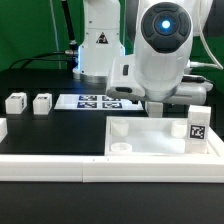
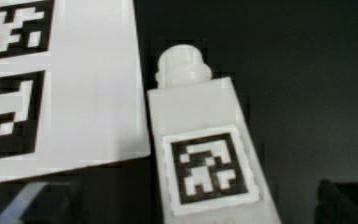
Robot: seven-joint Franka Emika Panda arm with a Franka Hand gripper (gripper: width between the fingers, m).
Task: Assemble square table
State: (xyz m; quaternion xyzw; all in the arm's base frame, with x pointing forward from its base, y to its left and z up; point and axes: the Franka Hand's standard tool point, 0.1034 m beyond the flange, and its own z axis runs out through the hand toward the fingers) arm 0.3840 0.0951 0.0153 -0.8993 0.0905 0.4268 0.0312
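Note:
A white leg block [image 2: 197, 130] with a black-and-white tag lies flat on the black table, its narrower peg end pointing away from the jaws, right beside the marker board [image 2: 51, 90]. My gripper [image 2: 190, 205] hangs open just above it, one dark finger [image 2: 345, 200] on each side, touching nothing. In the exterior view the gripper [image 1: 163, 104] is low behind the square tabletop [image 1: 150, 150], a rimmed white slab with an upright tagged leg in its corner; the flat leg's near end shows below the gripper there. Two more leg blocks [image 1: 15, 102] [image 1: 42, 102] lie flat at the exterior view's left.
The marker board [image 1: 100, 100] lies in the middle of the table behind the tabletop. A long low white border wall [image 1: 60, 168] runs along the front. A further white piece [image 1: 2, 128] shows at the left edge. The robot base [image 1: 98, 50] stands at the back.

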